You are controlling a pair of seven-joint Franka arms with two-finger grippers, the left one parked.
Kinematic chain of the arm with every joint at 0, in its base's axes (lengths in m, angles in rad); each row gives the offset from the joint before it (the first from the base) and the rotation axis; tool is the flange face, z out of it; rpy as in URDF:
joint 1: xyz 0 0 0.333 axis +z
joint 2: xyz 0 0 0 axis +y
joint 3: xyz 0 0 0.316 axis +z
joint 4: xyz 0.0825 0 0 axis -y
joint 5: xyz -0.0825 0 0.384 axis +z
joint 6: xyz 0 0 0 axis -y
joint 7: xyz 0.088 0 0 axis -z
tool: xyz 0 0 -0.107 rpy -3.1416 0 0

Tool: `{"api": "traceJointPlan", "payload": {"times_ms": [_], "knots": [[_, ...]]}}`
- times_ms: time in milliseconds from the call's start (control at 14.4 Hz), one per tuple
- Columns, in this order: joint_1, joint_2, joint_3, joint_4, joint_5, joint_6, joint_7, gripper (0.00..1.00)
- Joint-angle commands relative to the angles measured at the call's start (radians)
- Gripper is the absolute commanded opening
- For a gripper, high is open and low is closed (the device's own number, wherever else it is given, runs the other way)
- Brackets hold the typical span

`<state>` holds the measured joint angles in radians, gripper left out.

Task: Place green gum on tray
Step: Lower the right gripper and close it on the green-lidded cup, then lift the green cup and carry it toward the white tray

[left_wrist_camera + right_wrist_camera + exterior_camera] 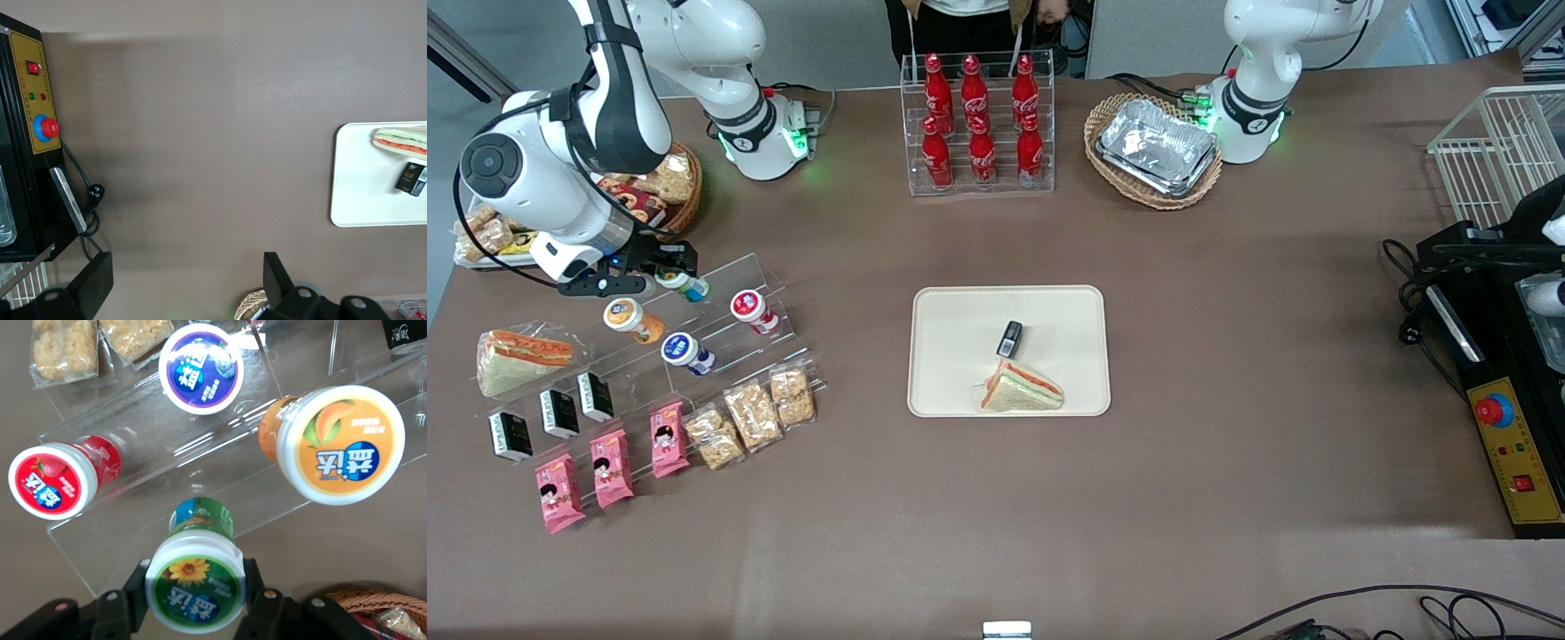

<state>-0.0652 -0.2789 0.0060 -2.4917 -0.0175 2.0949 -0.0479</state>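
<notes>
While the green gum [195,587] is pinched at its lid between the fingers of the tool [665,277], it is held at the acrylic display steps [720,333], above the orange-lidded bottle [630,318], so that it can be carried to the tray [951,356], well apart on the tabletop [1227,400].

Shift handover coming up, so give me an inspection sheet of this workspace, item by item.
Surface: brown table, bare near the front camera.
Job's things: green gum at the clear stepped rack; tray mid-table, carrying a sandwich and a small black pack.
Clutter: orange-lidded, blue-lidded and red-lidded bottles on the rack; snack packets nearer the camera; cola bottles; foil trays in a basket.
Grippers: gripper at the rack, fingers shut on the green gum's lid.
Cables: black cable by the control box.
Surroundings: white wire basket toward the parked arm's end.
</notes>
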Motion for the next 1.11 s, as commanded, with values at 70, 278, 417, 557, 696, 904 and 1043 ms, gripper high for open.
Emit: {"api": "traceJointPlan", "payload": {"times_ms": [70,278,417,557,696,904,1043], "knots": [[-0.004,0.014,0.002,0.121,-0.016,-0.088,-0.012,0.15],[0.007,0.087,0.003,0.360,-0.010,-0.315,-0.012,0.16],[0.008,0.154,0.009,0.541,-0.004,-0.467,-0.010,0.16],[0.011,0.193,0.011,0.681,0.002,-0.588,-0.009,0.16],[0.024,0.196,0.011,0.767,0.017,-0.669,-0.004,0.16],[0.103,0.192,0.012,0.784,0.046,-0.691,0.044,0.16],[0.195,0.188,0.014,0.783,0.059,-0.702,0.167,0.17]]}}
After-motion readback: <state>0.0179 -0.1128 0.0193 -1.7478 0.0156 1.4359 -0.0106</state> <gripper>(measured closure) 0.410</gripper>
